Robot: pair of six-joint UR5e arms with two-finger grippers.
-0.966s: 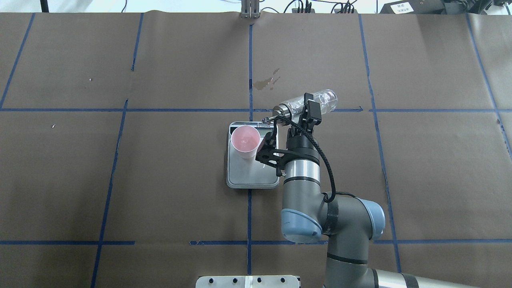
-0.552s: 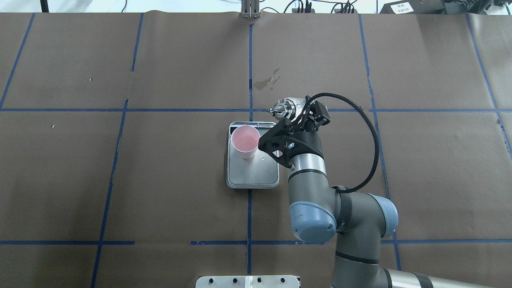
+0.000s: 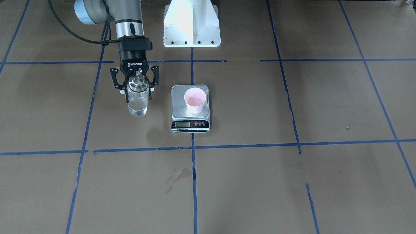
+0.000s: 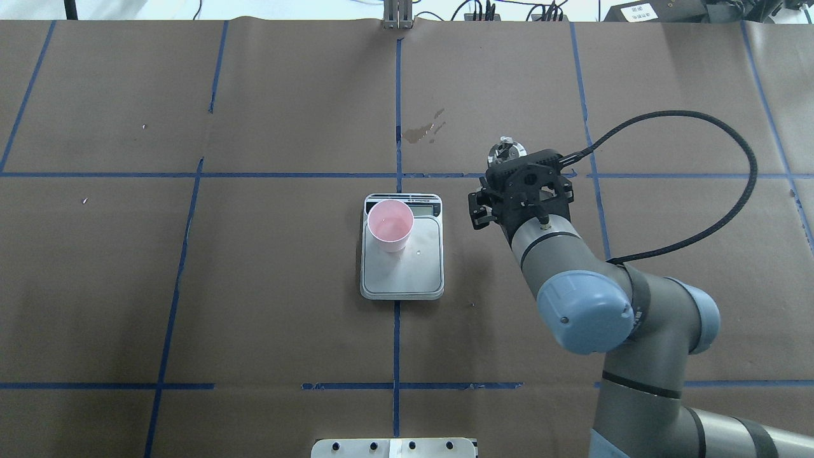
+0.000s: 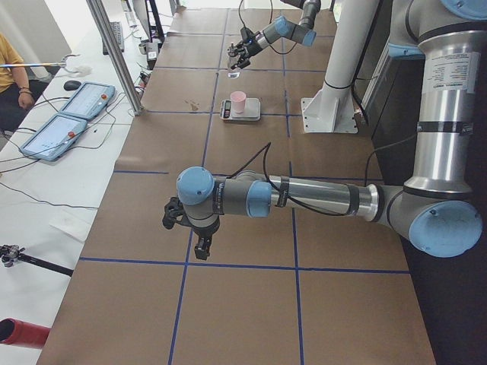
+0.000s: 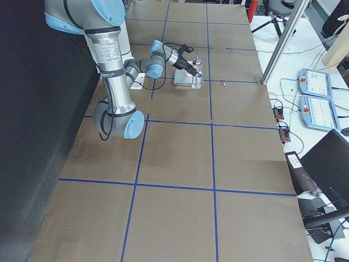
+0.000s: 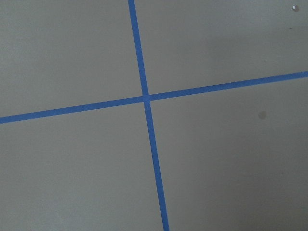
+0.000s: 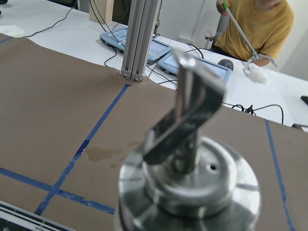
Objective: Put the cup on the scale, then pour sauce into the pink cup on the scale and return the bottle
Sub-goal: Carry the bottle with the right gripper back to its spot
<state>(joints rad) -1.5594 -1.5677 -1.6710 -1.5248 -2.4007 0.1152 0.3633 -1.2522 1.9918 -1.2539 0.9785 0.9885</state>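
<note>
Swung clear of the pour, the glass bottle [image 3: 138,104] has been righted. Overhead, the pink cup [image 4: 390,224] sits on the scale [image 4: 407,280], at its ten o'clock corner. At two o'clock the right gripper [image 3: 138,88] clamps the bottle upright, likely for its return. The left gripper [image 5: 190,232] stands open and empty, pointing down. Brown-papered table [image 4: 191,286], blue tape grid [image 4: 395,343], damp stain [image 4: 423,131]; an operator [image 8: 257,17] sits beyond.

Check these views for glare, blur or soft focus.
Right wrist view: the bottle and its spout loom close and soft, background sharper. Front-facing view: glare blows out the white robot pedestal. Left wrist view: evenly lit, blue tape crisp.
</note>
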